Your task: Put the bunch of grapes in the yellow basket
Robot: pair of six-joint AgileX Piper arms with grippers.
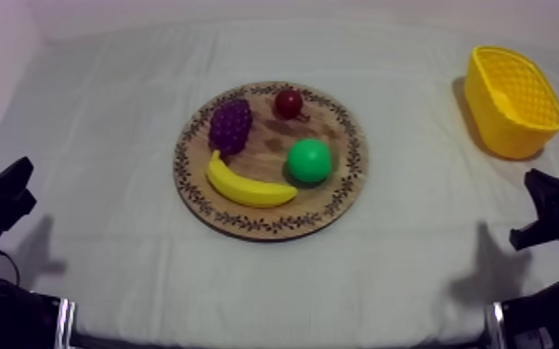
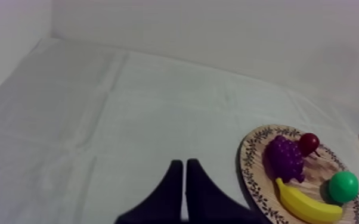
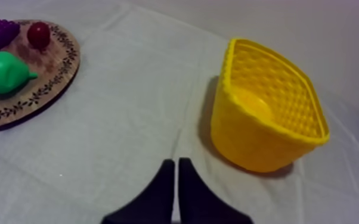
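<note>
A round wooden board (image 1: pixel 269 141) with a leafy rim lies in the middle of the counter (image 1: pixel 107 139), on the grey-white cloth (image 1: pixel 413 269). Four toy fruits sit on it. The bunch of grapes (image 1: pixel 230 124) is purple and lies on the left half of the board, toward the far rim. Nothing is holding it. Just beside it, on the near side, is one end of the yellow banana (image 1: pixel 246 186), which curves along the near part of the board. The small red fruit (image 1: pixel 289 102) sits near the far rim, beside the grapes but not touching them. The green pear (image 1: pixel 309 161) sits on the right half, close to the other end of the banana.

The yellow basket (image 1: pixel 501 130) stands at the far right of the counter, well apart from the board. Its open side faces up.

The left fingers (image 2: pixel 173 184) are pressed together with nothing between them. They are well above the bare cloth, to the left of the board. The right fingers (image 3: pixel 165 182) are pressed together too, with nothing in them. They are well above the cloth, with the basket near them and the board farther off.
</note>
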